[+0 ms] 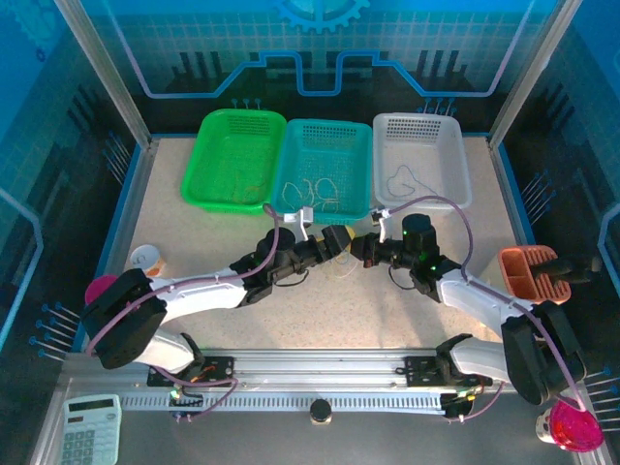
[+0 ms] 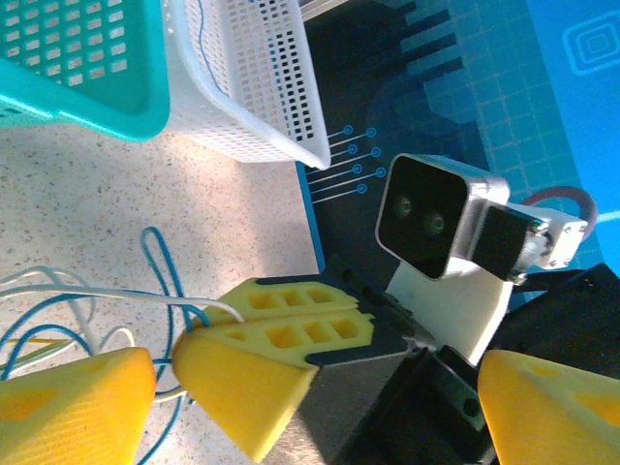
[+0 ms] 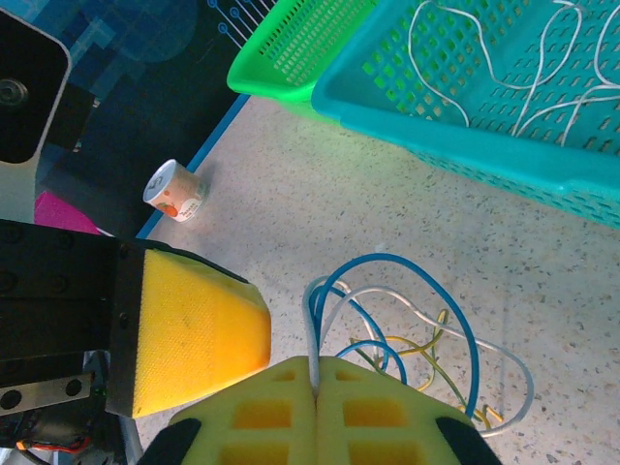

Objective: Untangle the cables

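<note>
From the right gripper, the cables [image 3: 417, 334] hang tangled — blue, white, yellow.

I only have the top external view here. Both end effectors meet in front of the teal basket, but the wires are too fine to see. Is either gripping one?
Observer: Yes, the right wrist view shows the right end effector shut on a whitish cable.
Operator: And the left?
Observer: The left end effector is open in its wrist view, fingers wide apart.
Operator: What is in the tangle?
Observer: Blue, whitish and yellow cables, looped together, hanging from the right end effector.
</note>
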Robot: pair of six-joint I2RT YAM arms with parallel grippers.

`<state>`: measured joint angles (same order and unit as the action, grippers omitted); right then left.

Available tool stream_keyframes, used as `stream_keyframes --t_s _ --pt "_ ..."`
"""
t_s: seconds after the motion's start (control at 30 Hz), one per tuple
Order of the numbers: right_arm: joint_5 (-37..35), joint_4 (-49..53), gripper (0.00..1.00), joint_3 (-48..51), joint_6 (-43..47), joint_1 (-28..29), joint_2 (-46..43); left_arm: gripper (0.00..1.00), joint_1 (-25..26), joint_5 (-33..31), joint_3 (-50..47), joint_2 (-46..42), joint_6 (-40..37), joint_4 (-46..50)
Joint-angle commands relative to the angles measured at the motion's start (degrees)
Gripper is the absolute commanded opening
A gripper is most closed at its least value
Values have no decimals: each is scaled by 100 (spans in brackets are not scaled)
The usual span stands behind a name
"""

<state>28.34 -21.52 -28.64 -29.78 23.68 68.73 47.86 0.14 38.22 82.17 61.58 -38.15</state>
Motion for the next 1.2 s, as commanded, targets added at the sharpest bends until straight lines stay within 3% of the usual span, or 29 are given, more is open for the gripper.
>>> stream_keyframes --t_s 0.0,0.17,0.83,1.17 --pt "30 -28 0 -187 76 54 -188 87 40 -363 84 3 -94 235" --pt "56 15 0 -166 42 54 -366 90 19 -819 -52 85 -348 372" --pt "39 58 0 -238 67 47 -273 91 74 -419 -245 263 346 -492" --pt "67 78 0 -66 45 52 -435 92 -66 -616 54 554 186 -684"
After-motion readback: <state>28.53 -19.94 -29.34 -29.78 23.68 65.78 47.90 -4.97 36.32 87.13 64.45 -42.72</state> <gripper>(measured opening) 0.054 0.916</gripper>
